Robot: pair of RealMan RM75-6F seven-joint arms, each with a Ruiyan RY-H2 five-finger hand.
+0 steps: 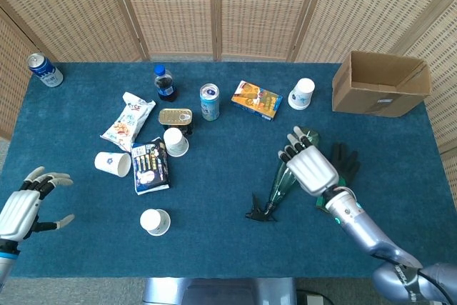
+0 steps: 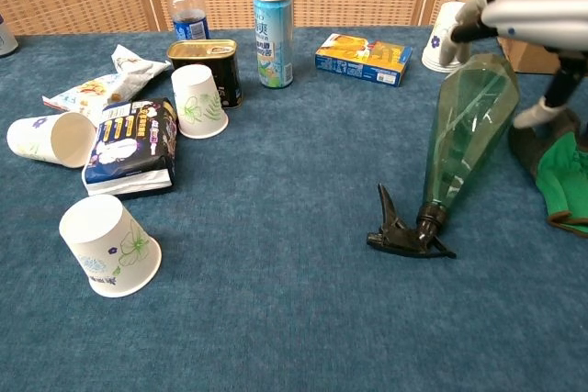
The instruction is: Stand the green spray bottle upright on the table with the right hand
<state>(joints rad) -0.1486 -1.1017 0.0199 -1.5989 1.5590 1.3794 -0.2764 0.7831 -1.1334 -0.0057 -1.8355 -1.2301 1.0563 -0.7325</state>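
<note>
The green spray bottle [image 2: 464, 135] lies on its side, its black trigger head [image 2: 404, 236] resting on the blue table [image 2: 276, 300] and its wide base back and to the right. My right hand [image 2: 528, 2] hovers open above the base end, fingers over the top and thumb at the right side. From the head camera the right hand [image 1: 310, 169] covers most of the bottle [image 1: 277, 187], with the trigger head [image 1: 258, 213] poking out toward the front. My left hand [image 1: 25, 208] hovers open at the table's front left corner, holding nothing.
A green and black glove [image 2: 560, 172] lies just right of the bottle. A cardboard box [image 1: 382, 83] stands back right, with a paper cup [image 1: 303, 93] and an orange carton [image 1: 257, 99] behind the bottle. Cups, cans, snack bags and a cola bottle [image 1: 164, 82] crowd the left half.
</note>
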